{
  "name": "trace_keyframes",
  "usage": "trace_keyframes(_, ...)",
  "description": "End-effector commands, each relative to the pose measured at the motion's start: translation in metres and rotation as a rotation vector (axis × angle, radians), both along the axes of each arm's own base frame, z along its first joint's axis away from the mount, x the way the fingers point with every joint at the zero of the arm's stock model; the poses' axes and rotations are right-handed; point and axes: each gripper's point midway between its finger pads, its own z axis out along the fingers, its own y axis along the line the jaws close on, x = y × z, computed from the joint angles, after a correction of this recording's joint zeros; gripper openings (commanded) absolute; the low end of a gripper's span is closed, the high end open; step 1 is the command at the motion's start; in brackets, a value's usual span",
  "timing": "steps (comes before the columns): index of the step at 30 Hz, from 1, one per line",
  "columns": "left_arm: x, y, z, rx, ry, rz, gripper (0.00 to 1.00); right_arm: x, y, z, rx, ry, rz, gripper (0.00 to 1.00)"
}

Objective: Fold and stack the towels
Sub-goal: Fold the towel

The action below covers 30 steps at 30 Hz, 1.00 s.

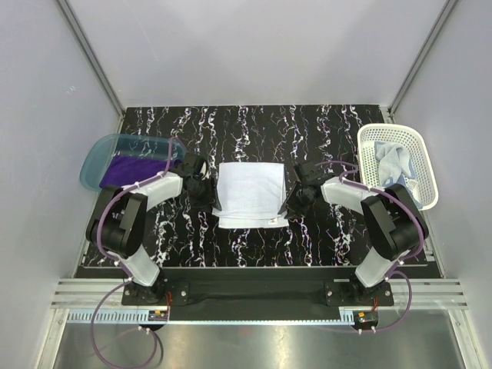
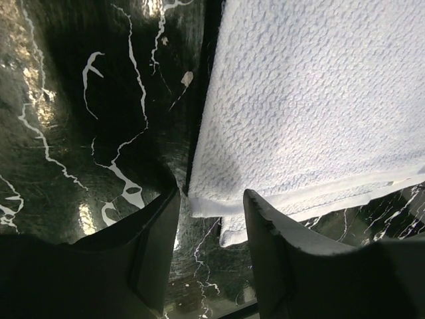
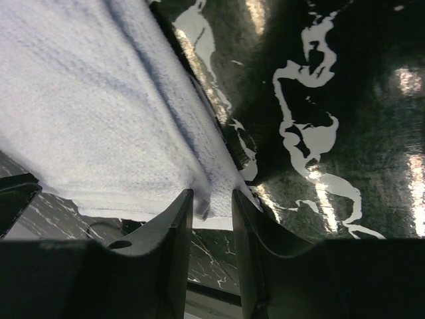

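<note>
White towel [image 1: 250, 192] mid-bench, looks folded once, not stacked. Purple towel [image 1: 134, 169] lies flat in tray [image 1: 94, 157]. Blue towel [image 1: 392, 160] bunched in basket [image 1: 427, 184]. Left gripper [image 2: 209, 199] half-open astride a towel corner. Right gripper [image 3: 212, 196] narrow at the opposite corner, can't tell if pinching. Roughly a third done.

I watched the black marbled table [image 1: 254, 246] carry a white towel [image 1: 247, 192] at frame centre, a teal tray [image 1: 96, 157] at left and a white mesh basket [image 1: 427, 181] at right.
</note>
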Motion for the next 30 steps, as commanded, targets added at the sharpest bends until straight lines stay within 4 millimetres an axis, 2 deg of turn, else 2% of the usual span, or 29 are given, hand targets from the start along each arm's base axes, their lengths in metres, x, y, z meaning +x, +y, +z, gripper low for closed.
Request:
trace_keyframes(1, 0.003, -0.003, 0.0, -0.027, -0.025, 0.017, 0.48, -0.002, -0.005, -0.002, -0.036, -0.004, -0.039, 0.37)
trace_keyframes(5, 0.002, -0.002, -0.001, -0.031, -0.025, 0.033, 0.43, -0.005, -0.005, -0.002, -0.035, 0.004, -0.039, 0.42)
trace_keyframes(9, -0.003, 0.001, 0.002, -0.02, -0.017, 0.046, 0.42, -0.007, 0.0, -0.003, -0.019, 0.004, -0.04, 0.42)
trace_keyframes(14, -0.008, 0.009, 0.004, 0.01, -0.023, 0.067, 0.45, -0.008, 0.005, -0.004, -0.007, 0.005, -0.046, 0.38)
trace_keyframes(17, -0.013, 0.007, 0.003, -0.01, -0.017, 0.069, 0.45, -0.006, 0.008, -0.004, 0.003, 0.002, -0.045, 0.31)
trace_keyframes(21, -0.016, 0.004, -0.001, -0.028, -0.012, 0.076, 0.43, -0.006, 0.01, -0.004, 0.003, 0.004, -0.039, 0.3)
trace_keyframes(25, -0.014, 0.007, -0.004, -0.005, -0.012, 0.084, 0.35, -0.004, 0.011, 0.0, 0.003, -0.01, -0.044, 0.35)
trace_keyframes(30, -0.008, 0.007, -0.002, -0.002, -0.019, 0.086, 0.24, -0.002, 0.013, 0.001, 0.011, -0.012, -0.044, 0.31)
